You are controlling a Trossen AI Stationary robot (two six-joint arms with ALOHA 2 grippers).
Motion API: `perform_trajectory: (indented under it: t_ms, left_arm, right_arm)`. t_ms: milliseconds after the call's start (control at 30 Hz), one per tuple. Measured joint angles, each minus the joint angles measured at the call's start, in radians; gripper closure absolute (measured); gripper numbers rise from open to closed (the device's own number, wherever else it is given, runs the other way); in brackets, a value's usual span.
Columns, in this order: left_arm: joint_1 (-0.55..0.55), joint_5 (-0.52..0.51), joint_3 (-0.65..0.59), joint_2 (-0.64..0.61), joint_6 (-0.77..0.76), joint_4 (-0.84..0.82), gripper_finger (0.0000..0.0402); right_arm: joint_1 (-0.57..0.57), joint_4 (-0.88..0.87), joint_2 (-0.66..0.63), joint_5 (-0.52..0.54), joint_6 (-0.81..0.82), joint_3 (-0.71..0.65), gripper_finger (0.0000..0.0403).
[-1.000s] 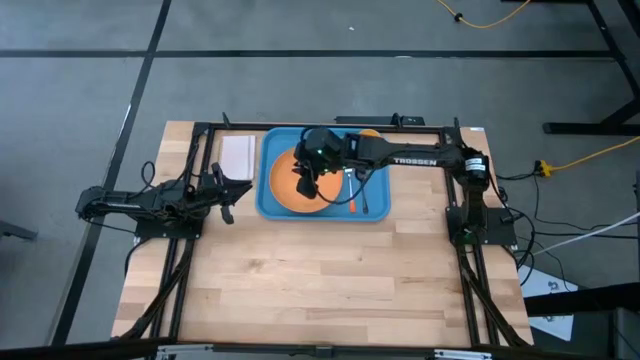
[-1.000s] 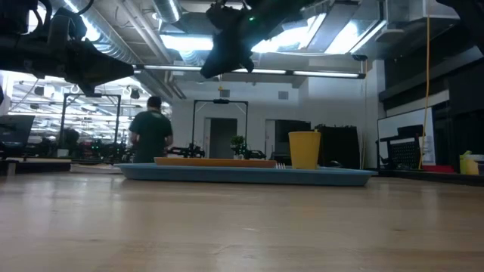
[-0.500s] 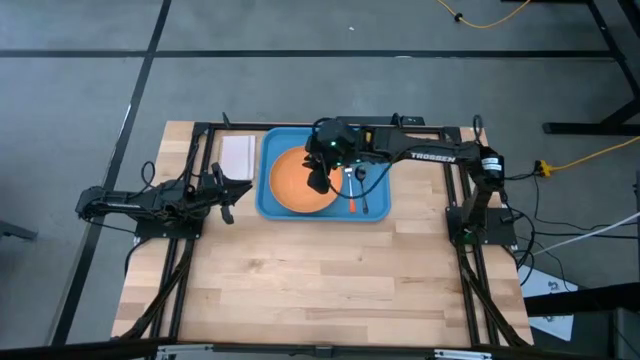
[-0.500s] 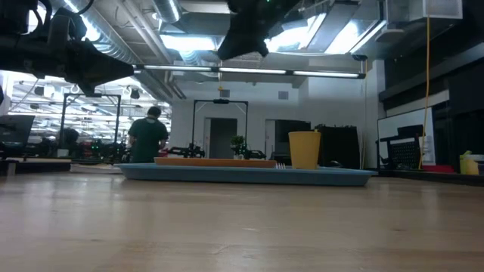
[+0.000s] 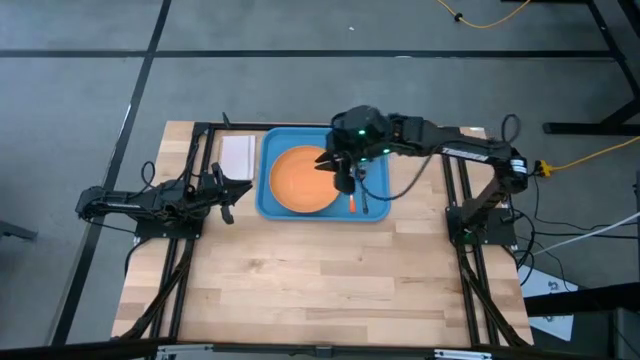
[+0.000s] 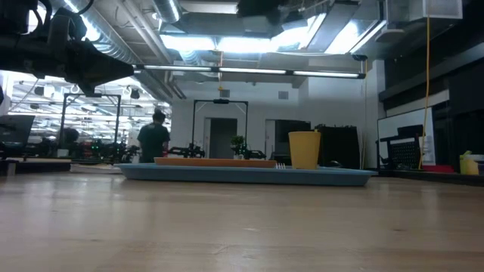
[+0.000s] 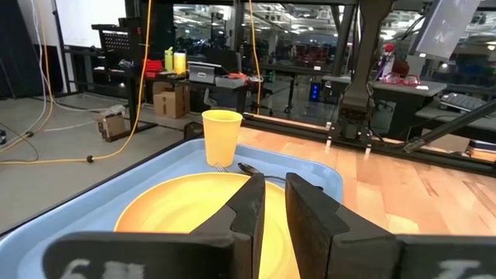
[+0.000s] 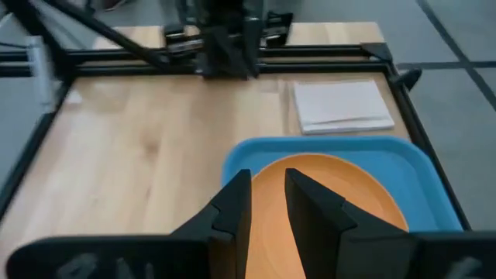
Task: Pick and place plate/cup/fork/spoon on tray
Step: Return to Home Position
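The blue tray (image 5: 268, 203) lies at the table's far middle. The orange plate (image 5: 300, 178) rests flat in its left part. The orange-handled fork (image 5: 352, 204) and the dark spoon (image 5: 366, 202) lie in its right part. The yellow cup (image 6: 304, 149) stands upright on the tray's far right; in the high view my right arm hides it, but it shows in the left wrist view (image 7: 221, 136). My right gripper (image 5: 344, 180) hangs shut and empty above the plate's right edge. My left gripper (image 5: 240, 188) waits shut just left of the tray.
A white pad (image 5: 238, 155) lies on the table left of the tray, beyond my left gripper. Black frame rails run along the table's far, left and right sides. Bare wood stretches from the tray to the near edge. A person stands far off in the room behind.
My right gripper has gone from above the middle of the plate toward the table's right edge and has risen, leaving the top of the low view. The plate, cup, fork and spoon have stayed in place on the tray.
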Motion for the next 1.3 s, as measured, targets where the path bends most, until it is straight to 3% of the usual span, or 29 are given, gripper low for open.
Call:
perform_trajectory:
  t_ms: [167, 333, 467, 600, 1000, 1300]
  left_arm:
    - [0.0, 0.0, 0.0, 0.0, 0.0, 0.0, 0.0354]
    - [0.0, 0.0, 0.0, 0.0, 0.0, 0.0, 0.0354]
    - [0.0, 0.0, 0.0, 0.0, 0.0, 0.0, 0.0354]
    - [0.0, 0.0, 0.0, 0.0, 0.0, 0.0, 0.0354]
    - [0.0, 0.0, 0.0, 0.0, 0.0, 0.0, 0.0354]
    - [0.0, 0.0, 0.0, 0.0, 0.0, 0.0, 0.0354]
  right_arm:
    - [0.003, -0.055, -0.1, -0.093, -0.047, -0.039, 0.0317]
    - [0.005, 0.098, -0.244, -0.17, -0.046, -0.259, 0.0317]
    - [0.004, 0.316, -0.375, -0.171, 0.031, -0.473, 0.0317]
    - [0.004, 0.414, -0.497, -0.196, 0.072, -0.619, 0.0317]
    - [0.004, 0.447, -0.784, -0.195, 0.085, -0.772, 0.0317]
    - [0.005, 0.637, -1.039, -0.186, 0.111, -1.061, 0.0317]
